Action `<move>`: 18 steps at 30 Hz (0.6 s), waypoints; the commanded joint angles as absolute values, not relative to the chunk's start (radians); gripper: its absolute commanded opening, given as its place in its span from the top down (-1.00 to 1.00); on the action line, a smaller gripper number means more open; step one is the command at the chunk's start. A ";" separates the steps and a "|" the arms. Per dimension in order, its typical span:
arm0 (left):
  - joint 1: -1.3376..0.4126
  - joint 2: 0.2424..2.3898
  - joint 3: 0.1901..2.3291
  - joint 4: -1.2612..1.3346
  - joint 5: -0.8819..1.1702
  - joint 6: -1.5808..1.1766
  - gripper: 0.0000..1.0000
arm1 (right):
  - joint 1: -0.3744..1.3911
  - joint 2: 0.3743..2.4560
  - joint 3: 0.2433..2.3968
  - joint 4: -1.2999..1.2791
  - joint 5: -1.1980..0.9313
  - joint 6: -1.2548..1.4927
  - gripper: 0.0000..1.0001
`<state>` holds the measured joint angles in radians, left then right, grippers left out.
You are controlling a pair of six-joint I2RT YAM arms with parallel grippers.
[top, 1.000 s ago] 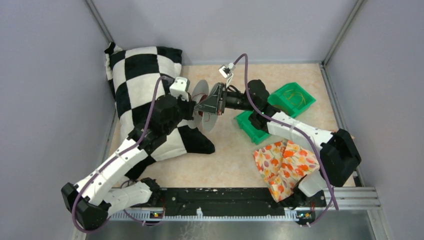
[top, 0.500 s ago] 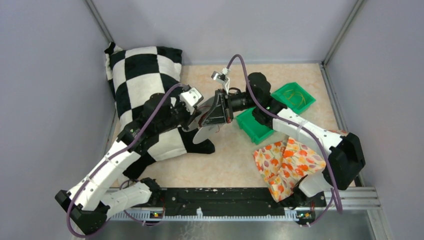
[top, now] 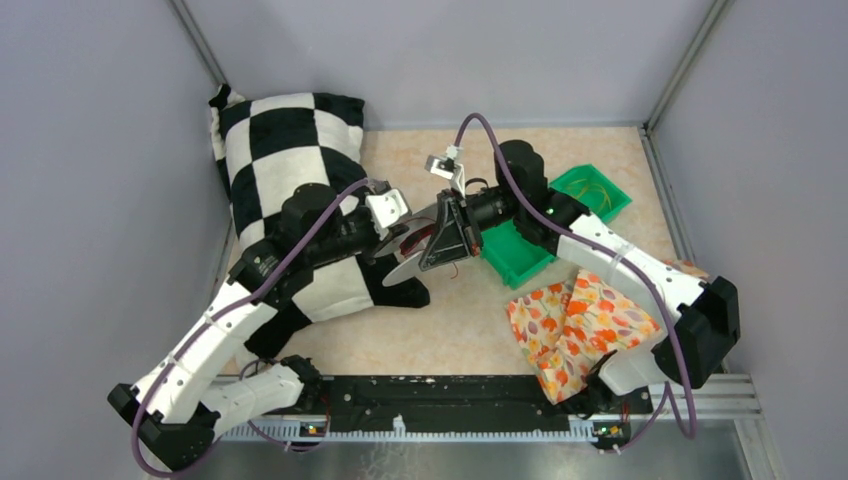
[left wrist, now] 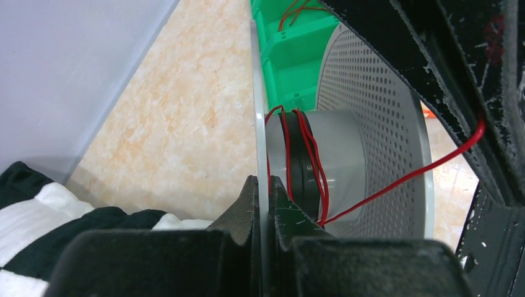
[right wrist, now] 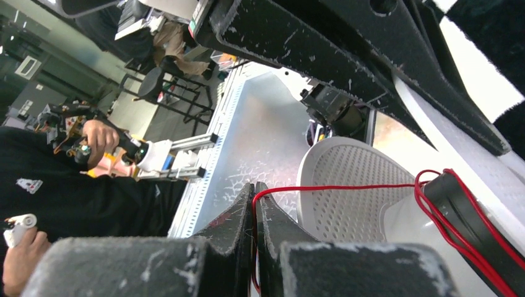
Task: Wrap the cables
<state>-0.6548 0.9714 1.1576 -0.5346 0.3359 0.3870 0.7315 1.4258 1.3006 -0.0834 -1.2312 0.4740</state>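
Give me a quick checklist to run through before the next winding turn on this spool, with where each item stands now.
1. Left gripper shut on the spool flange: ok.
2. Right gripper pinching the red cable: ok.
3. Wound turns seated on the hub: ok, though loose.
4. Cable runs unsnagged from hub to right gripper: ok.
5. Slack left behind the right gripper: cannot tell.
6. Clearance from the green bin behind the spool: cannot tell.

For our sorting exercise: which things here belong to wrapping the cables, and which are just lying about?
In the job:
red cable
spool
left gripper, clamping its flange
right gripper, pinching the cable
green bins of wire

Lying about:
checked pillow
floral cloth
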 commanded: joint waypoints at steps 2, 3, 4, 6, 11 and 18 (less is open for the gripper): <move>-0.669 0.971 1.219 -0.649 0.481 0.493 1.00 | 0.704 1.376 1.345 0.023 -1.298 0.457 1.00; -0.668 0.971 1.226 -0.659 0.481 0.496 1.00 | 0.703 1.377 1.337 0.023 -1.302 0.458 1.00; -0.669 0.968 1.228 -0.662 0.478 0.495 1.00 | 0.702 1.376 1.326 0.030 -1.302 0.460 0.94; -0.669 0.958 1.226 -0.657 0.473 0.495 1.00 | 0.702 1.374 1.302 0.065 -1.307 0.481 0.84; -0.669 0.944 1.220 -0.646 0.475 0.487 1.00 | 0.701 1.367 1.262 0.133 -1.294 0.529 0.73; -0.669 0.929 1.207 -0.658 0.499 0.491 1.00 | 0.690 1.352 1.236 0.146 -1.270 0.527 0.87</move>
